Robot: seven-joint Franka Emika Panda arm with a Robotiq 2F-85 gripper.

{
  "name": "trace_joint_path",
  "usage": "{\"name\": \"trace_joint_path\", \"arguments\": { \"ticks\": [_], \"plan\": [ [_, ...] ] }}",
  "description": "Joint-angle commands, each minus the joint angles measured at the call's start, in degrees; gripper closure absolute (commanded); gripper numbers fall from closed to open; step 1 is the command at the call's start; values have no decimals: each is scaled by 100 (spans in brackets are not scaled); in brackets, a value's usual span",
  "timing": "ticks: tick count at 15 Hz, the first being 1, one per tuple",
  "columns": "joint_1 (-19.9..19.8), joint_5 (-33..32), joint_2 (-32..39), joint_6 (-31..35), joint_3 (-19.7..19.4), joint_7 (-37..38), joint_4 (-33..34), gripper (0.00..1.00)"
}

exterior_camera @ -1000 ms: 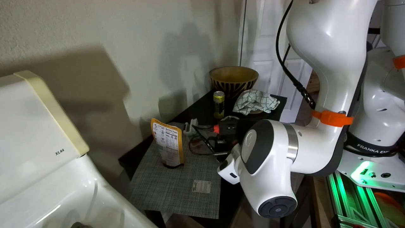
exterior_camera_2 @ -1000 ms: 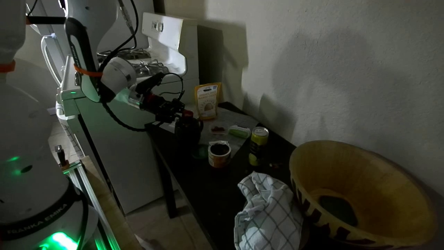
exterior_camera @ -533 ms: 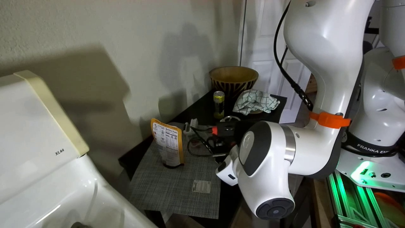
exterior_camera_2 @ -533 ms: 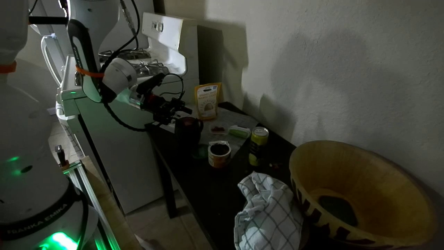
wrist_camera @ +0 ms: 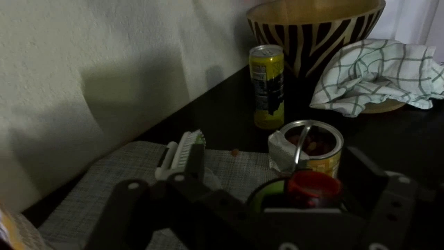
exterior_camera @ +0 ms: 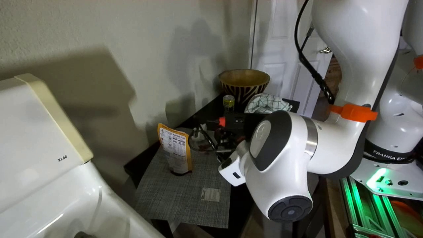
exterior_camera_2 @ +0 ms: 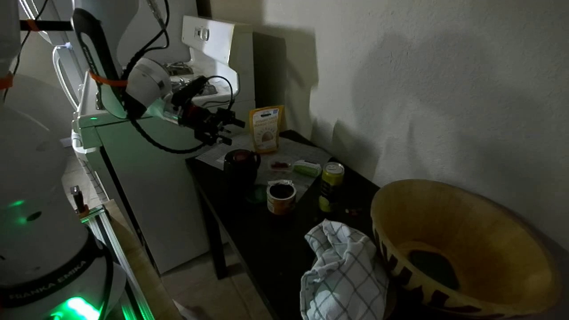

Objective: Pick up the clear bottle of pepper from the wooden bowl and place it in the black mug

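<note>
The pepper bottle stands inside the black mug; its red cap shows within the mug's rim in the wrist view, and its body is hidden. My gripper hangs above the mug, apart from it. Its fingers are spread wide in the wrist view, with nothing held between them. In an exterior view my arm covers the mug, and only part of the dark gripper shows. At the far end of the table is the wooden bowl, also seen in the wrist view, with no bottle visible in it.
An opened food can stands close by the mug. Past it are a yellow drink can and a checked towel. A green-white brush and an upright orange pouch rest on the grey placemat. The wall borders one side.
The fingers have parted and let go of the red-capped bottle, which has dropped down into the mug. After that my gripper has risen away from the mug.
</note>
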Motion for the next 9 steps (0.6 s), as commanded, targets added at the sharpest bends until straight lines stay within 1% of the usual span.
{"name": "trace_joint_path", "arguments": {
  "ticks": [1,3,4,5,7,8,9],
  "plan": [
    [-137,268,-1341,249,115,392,-681,0],
    [-209,417,-1820,220,-15,528,-880,0],
    [-254,696,-2108,-55,-108,516,-976,0],
    [-333,824,-2357,-193,-232,369,-1119,0],
    [-504,1046,-2807,-307,-531,351,-1347,0],
    [-328,810,-2203,-335,-406,391,-940,0],
    [-409,859,-2408,-346,-534,385,-1060,0]
  ]
}}
